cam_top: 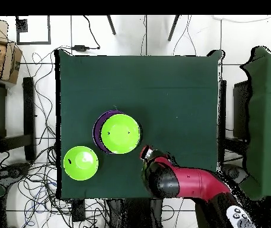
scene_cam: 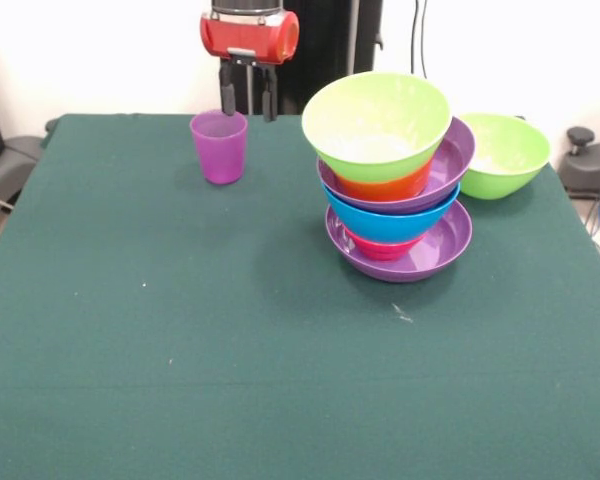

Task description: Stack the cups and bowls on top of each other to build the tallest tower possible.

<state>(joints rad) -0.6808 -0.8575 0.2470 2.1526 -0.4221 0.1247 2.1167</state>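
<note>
A translucent purple cup (scene_cam: 219,147) stands upright on the green table, far side, left of centre. My gripper (scene_cam: 247,108) hangs just above it and slightly to its right, open, with nothing between its fingers. The tower (scene_cam: 390,180) leans a little. Its base is a wide purple bowl (scene_cam: 435,250), then come a red-pink bowl (scene_cam: 380,247), a blue bowl (scene_cam: 392,221), a second purple bowl (scene_cam: 452,160), an orange bowl (scene_cam: 382,186) and a lime green bowl (scene_cam: 375,125) on top. From overhead the tower (cam_top: 120,133) shows its green top, and the arm (cam_top: 182,181) hides the cup.
A second lime green bowl (scene_cam: 505,155) sits alone on the table (scene_cam: 180,350) just right of and behind the tower; overhead this bowl (cam_top: 80,162) lies near the table's edge. Chairs, cables and side tables surround the table.
</note>
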